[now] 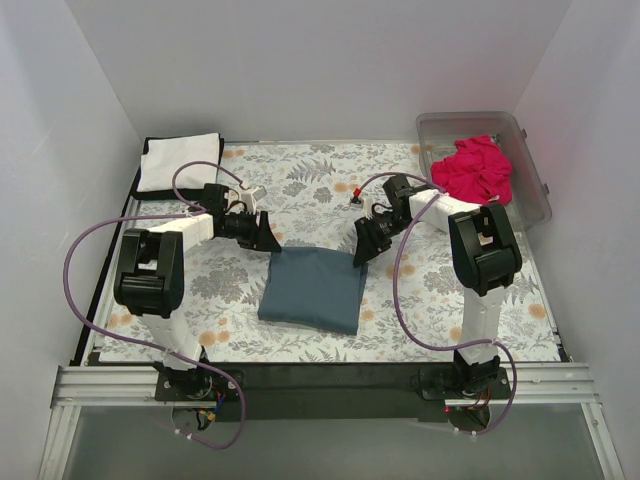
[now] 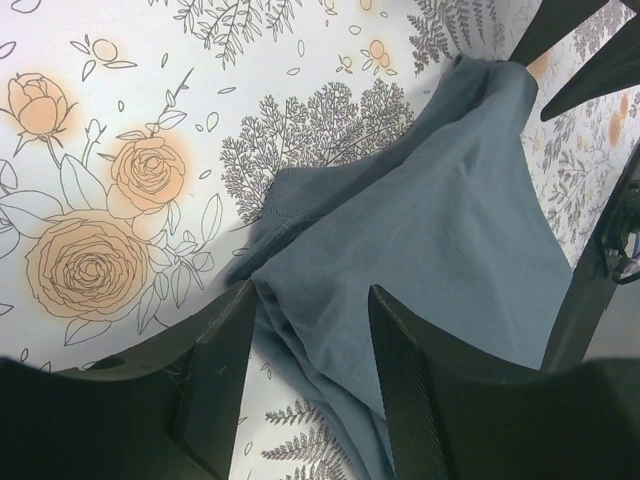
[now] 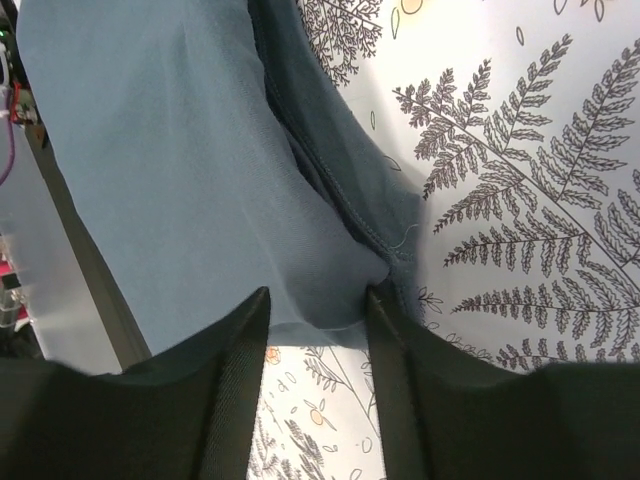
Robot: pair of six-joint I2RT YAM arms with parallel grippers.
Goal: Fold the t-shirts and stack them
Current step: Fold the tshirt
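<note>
The slate-blue t-shirt lies folded into a rough rectangle on the floral cloth, front centre. My left gripper is at its far left corner, open, with the fingers astride the bunched fabric edge. My right gripper is at its far right corner, open, with the corner lying between the fingers. The white t-shirt lies folded on top of the black one at the back left. The magenta-pink t-shirt is crumpled in the bin.
The clear plastic bin stands at the back right. A small red and black cable connector sits on my right gripper's wrist camera. White walls close in the sides and back.
</note>
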